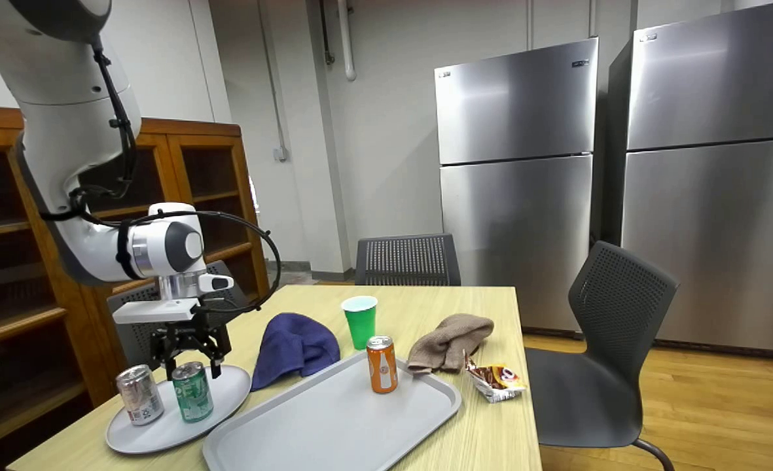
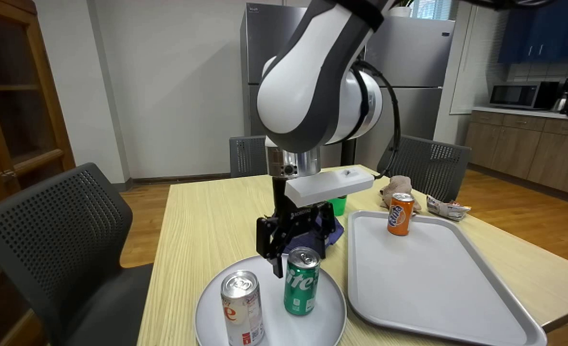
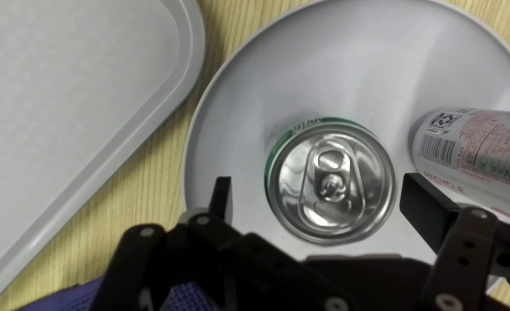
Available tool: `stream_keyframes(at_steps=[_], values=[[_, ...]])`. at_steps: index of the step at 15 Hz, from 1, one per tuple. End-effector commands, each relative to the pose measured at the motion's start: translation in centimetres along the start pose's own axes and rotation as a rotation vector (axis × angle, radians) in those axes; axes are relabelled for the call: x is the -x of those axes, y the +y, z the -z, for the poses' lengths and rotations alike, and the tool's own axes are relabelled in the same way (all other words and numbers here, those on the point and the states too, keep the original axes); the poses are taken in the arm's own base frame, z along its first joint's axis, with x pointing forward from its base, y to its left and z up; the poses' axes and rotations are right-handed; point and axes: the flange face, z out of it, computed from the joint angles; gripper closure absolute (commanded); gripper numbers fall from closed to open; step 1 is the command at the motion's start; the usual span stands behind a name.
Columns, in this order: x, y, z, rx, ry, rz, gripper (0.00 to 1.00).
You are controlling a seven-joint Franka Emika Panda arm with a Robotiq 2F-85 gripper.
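My gripper (image 3: 319,201) points down, open, over the round grey plate (image 1: 124,438). A green Sprite can (image 3: 330,183) stands upright on the plate, its silver lid in the gap between the fingertips as seen in the wrist view. Space shows on both sides of the lid, wider on the left. In an exterior view the fingers (image 2: 277,269) hang at about the height of the can's top, and the can partly hides one of them. Beside the right finger is a whitish can (image 3: 466,151), which also stands on the plate in both exterior views.
A grey rectangular tray (image 2: 423,283) adjoins the plate, with an orange Fanta can (image 2: 400,215) on it. Behind lie a dark blue cloth (image 1: 294,347), a green cup (image 1: 361,324), a brown cloth (image 1: 451,340) and a snack bag (image 1: 496,381). Chairs (image 1: 595,366) surround the table.
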Motion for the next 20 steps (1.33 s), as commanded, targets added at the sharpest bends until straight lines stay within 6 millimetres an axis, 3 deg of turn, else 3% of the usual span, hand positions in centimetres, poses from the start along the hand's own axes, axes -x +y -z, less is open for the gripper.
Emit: stream_keyframes(at_steps=[1,13,14,15,17,20], values=[[1.4,-0.3,0.8,0.005,0.024,0.003,0.00],[3.3,-0.5,1.1,0.008,0.028,0.002,0.00],[3.4,-0.5,1.1,0.010,0.026,0.002,0.07],[3.4,-0.5,1.1,0.009,0.026,0.005,0.28],[3.5,-0.6,1.1,0.011,0.025,0.002,0.33],[3.4,-0.7,1.2,0.015,0.029,0.002,0.56]])
